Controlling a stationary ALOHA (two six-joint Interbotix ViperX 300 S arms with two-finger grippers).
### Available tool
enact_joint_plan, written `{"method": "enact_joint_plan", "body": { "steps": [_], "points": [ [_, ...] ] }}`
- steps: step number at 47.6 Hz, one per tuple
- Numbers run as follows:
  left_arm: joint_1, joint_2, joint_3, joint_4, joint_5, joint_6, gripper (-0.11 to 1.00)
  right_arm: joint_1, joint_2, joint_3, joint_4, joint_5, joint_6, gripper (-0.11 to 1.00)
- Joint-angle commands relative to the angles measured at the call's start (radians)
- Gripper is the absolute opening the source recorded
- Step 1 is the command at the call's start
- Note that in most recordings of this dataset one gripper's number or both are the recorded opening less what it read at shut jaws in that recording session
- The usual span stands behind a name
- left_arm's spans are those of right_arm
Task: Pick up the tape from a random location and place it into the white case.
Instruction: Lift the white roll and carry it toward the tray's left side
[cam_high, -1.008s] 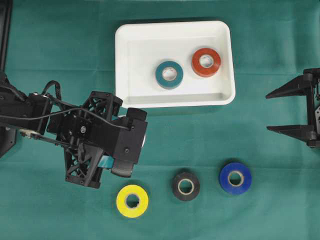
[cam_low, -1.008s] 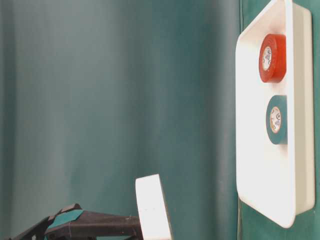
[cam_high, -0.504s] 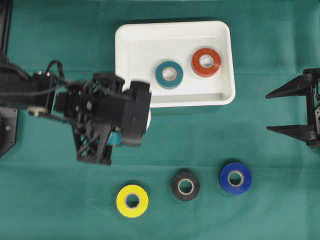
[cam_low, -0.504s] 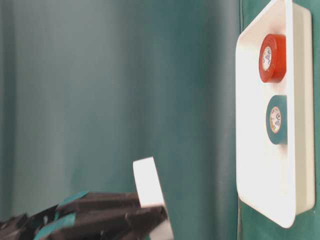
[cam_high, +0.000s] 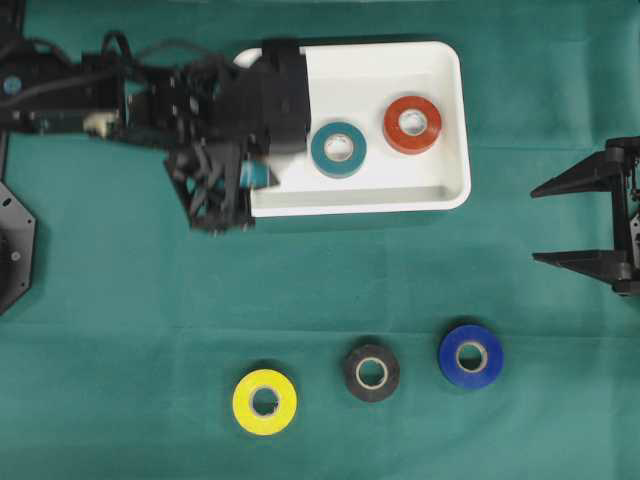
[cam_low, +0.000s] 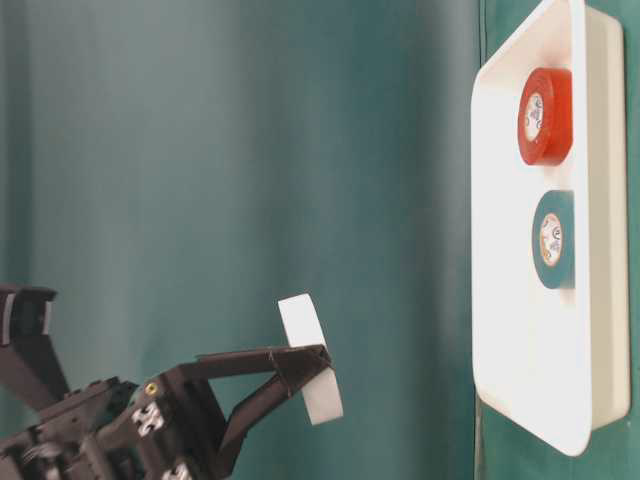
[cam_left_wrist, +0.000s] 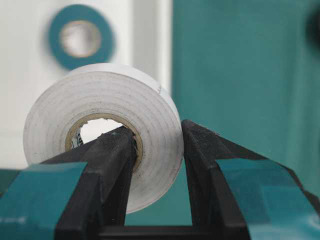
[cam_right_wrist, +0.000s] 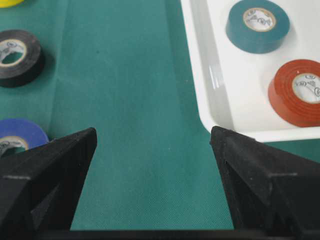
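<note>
One white tape above case rim.

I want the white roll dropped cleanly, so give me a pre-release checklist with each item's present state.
1. Grip: left gripper pinches the white tape roll through its wall, one finger in the core: ok.
2. Roll over the white case: ok.
3. Landing spot beside the teal roll and red roll: cannot tell, arm covers that end.
4. Right gripper open, away from the case: ok.
</note>
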Motion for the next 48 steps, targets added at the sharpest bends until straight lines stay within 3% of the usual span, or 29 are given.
{"method": "enact_joint_plan", "body": {
  "steps": [1,12,35,48],
  "points": [
    [0.035,-0.014,-0.021,0.003,-0.009,0.002,0.24,-0.002,0.009,-0.011,-0.003,-0.003,0.0,0.88],
    [0.095,-0.014,-0.021,0.003,-0.011,0.003,0.24,-0.002,0.009,-0.011,-0.003,-0.003,0.0,0.88],
    [0.098,0.074,-0.101,0.003,-0.023,0.025,0.24,-0.002,0.011,-0.011,-0.003,-0.003,-0.002,0.88],
    [0.115,0.071,-0.092,0.003,-0.021,0.048,0.24,-0.002,0.012,-0.011,-0.003,-0.003,-0.002,0.88]
  ]
}}
